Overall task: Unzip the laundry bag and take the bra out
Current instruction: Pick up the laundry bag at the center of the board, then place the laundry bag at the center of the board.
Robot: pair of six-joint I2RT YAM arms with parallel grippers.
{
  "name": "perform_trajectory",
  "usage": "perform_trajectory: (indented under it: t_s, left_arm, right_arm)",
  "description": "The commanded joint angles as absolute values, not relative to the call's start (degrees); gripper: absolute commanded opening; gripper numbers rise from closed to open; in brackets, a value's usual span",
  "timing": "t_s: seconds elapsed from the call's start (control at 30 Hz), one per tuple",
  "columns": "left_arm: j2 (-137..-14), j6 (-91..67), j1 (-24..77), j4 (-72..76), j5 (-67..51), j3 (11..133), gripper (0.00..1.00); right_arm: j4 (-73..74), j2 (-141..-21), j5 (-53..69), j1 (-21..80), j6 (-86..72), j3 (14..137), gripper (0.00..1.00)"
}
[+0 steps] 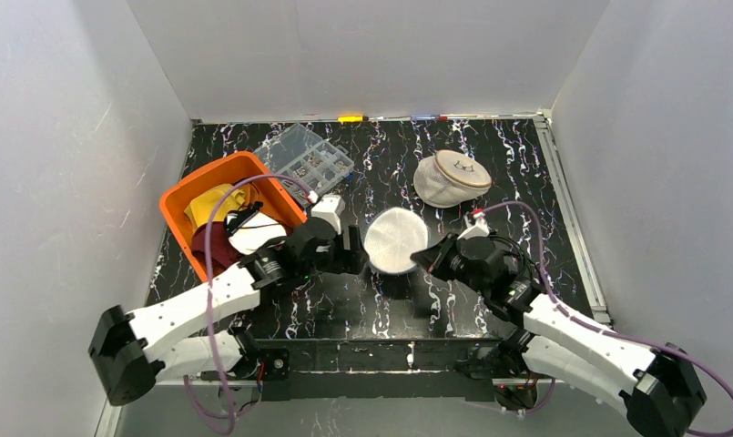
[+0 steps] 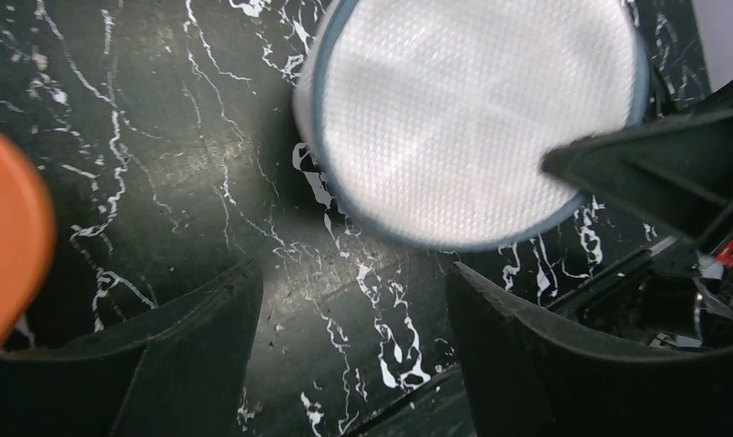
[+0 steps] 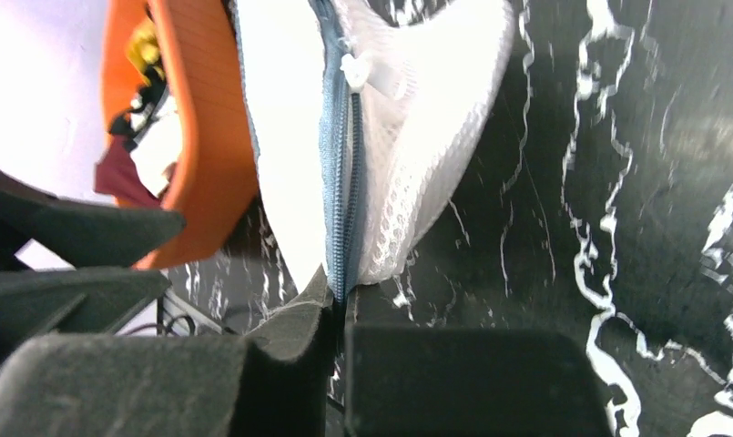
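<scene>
At the centre of the black marbled table [image 1: 526, 196], the right claw [image 3: 337, 314] is clenched on the rim of the white mesh laundry bag [image 1: 395, 239], pinching the blue zip [image 3: 342, 182] seam at its near end. The left claw [image 2: 353, 319] hangs released just beside the bag, gripping nothing, near the orange bin [image 1: 182, 196]. The bra is not visible (presumably inside, since the zip looks closed). The risk lies in that grip. The white pull tab [image 3: 354, 67] sits well up the seam from the pinch, so a tug would likely drag the whole unanchored bag rather than open it, or let the thin mesh slip from the fingers.
</scene>
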State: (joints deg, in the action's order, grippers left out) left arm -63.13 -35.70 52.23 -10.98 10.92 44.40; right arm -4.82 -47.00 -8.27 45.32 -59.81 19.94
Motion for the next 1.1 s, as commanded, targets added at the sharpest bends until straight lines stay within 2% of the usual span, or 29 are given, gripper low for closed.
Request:
perform_trajectory:
  t_s: [0.0, 0.27, 0.43, 0.57, 0.67, 0.77, 0.9, 1.07]
  left_arm:
    - [-55.4, -35.5, 52.1, -18.3, 15.9, 45.3, 0.72]
    - [-50.2, -35.8, 52.0, -21.1, 17.4, 45.6, 0.72]
    - [-48.8, -35.9, 52.0, -20.8, 17.1, 44.9, 0.72]
    - [-48.0, -36.3, 52.0, -20.2, 16.1, 44.0, 0.72]
    - [-48.0, -36.6, 52.0, -19.0, 16.5, 42.6, 0.72]
    - [-48.4, -37.9, 52.0, -17.3, 15.4, 41.2, 0.72]
    - [-48.6, -38.5, 52.0, -16.0, 14.3, 40.0, 0.72]
    - [-49.2, -40.5, 52.0, -12.7, 11.8, 36.7, 0.72]
  right_arm:
    - [5.8, -42.9, -13.5, 42.4, -53.4, 30.4, 0.01]
    - [15.8, -45.2, -17.5, 33.0, -41.9, 48.3, 0.01]
    - [16.1, -51.9, -17.8, 22.0, -37.7, 57.9, 0.01]
    - [9.5, -56.2, -15.4, 6.8, -40.7, 56.8, 0.01]
    - [-1.1, -60.2, -19.3, 2.8, -43.8, 53.5, 0.01]
    - [-8.4, -68.4, -13.8, -4.3, -50.2, 53.1, 0.01]
    - [-9.6, -78.3, -12.3, -6.7, -50.9, 55.7, 0.01]
    - [-13.6, -83.9, -10.4, -8.1, -49.8, 52.7, 0.01]
